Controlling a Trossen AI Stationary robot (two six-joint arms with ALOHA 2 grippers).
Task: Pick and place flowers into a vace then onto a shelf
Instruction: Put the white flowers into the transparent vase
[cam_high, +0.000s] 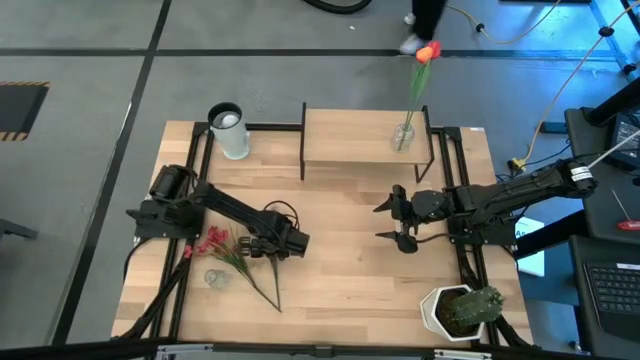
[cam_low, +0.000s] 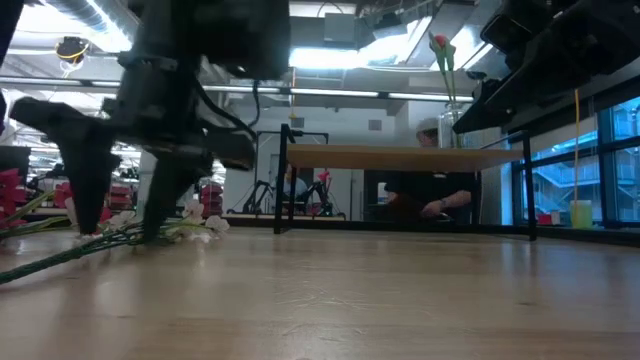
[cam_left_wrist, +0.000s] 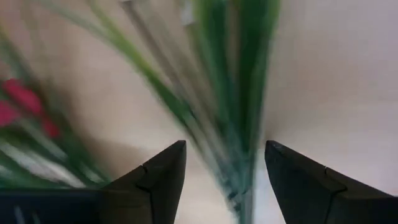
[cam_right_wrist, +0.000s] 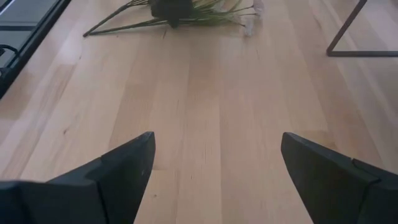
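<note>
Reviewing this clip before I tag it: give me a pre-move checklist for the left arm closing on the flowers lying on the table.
1. Left gripper open: ok.
2. Green stems between its fingers: ok, the flowers lie on the tabletop under it.
3. How many stems the fingers bracket: cannot tell.
4. Right gripper open, holding nothing, apart from the bunch: ok.
5. Glass vase upright on the shelf, two tulips in it: ok.
6. Cactus pot out of the path: ok.
</note>
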